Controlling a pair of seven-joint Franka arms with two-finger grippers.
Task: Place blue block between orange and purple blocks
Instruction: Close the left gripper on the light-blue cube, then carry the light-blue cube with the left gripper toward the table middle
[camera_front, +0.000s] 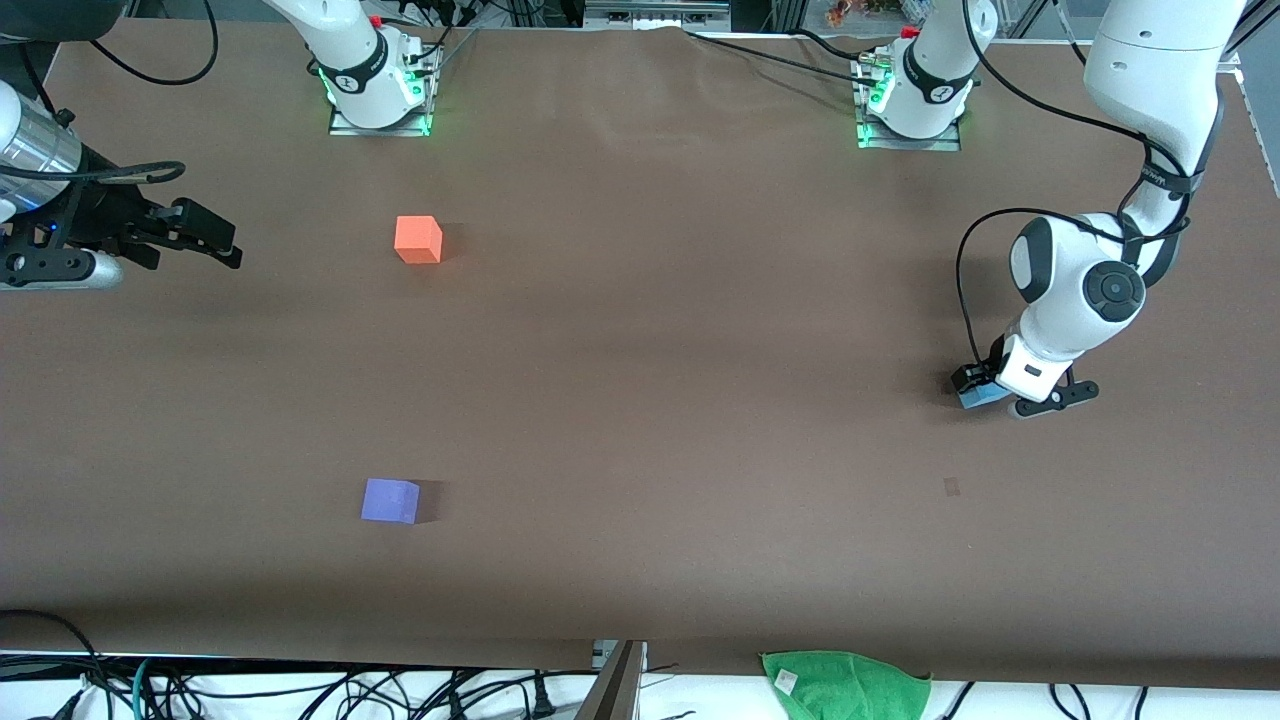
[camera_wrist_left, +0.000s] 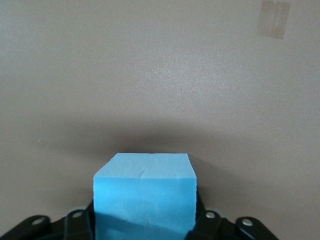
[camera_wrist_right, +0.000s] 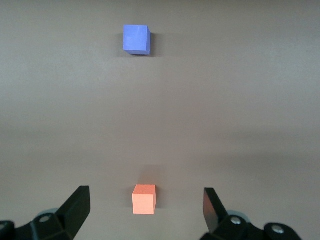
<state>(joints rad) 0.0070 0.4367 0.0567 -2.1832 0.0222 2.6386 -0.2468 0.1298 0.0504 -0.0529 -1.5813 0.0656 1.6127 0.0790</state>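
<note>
The blue block sits at table level near the left arm's end of the table. My left gripper is closing on it, a finger on each side but not yet pressed against it. The orange block lies toward the right arm's end, and the purple block is nearer to the front camera than it. A wide bare gap separates the two. My right gripper hangs open over the right arm's end of the table, holding nothing.
A small square tape mark is on the brown table, nearer to the front camera than the blue block. A green cloth and loose cables lie at the table's front edge. The arm bases stand along the back.
</note>
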